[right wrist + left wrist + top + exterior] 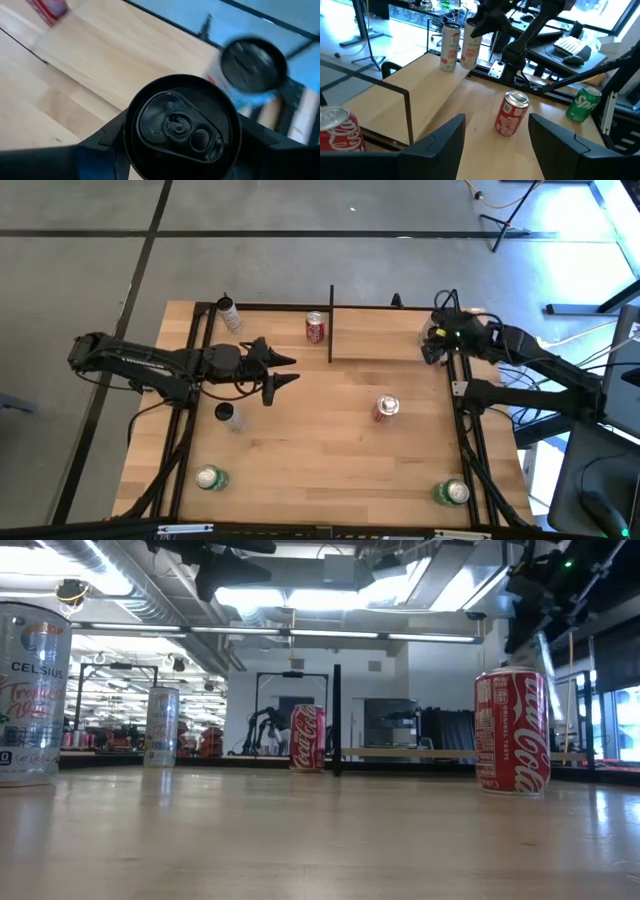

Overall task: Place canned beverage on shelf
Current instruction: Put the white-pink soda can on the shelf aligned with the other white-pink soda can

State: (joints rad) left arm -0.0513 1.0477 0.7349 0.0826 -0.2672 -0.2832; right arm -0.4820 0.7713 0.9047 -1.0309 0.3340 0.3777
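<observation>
The right pincer [437, 340] is gripping a dark-topped can [182, 125] over the shelf's [385, 335] far right end, beside another can [252, 62] standing there; lowering carelessly risks knocking it. The left pincer [285, 370] is hanging half open over the tabletop [320, 460].

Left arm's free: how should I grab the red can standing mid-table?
Grip the red can around its mid-body, from the side. It stands upright with bare table around it, and the open left gripper already faces it. Its fingers need to open wider to straddle it.
</observation>
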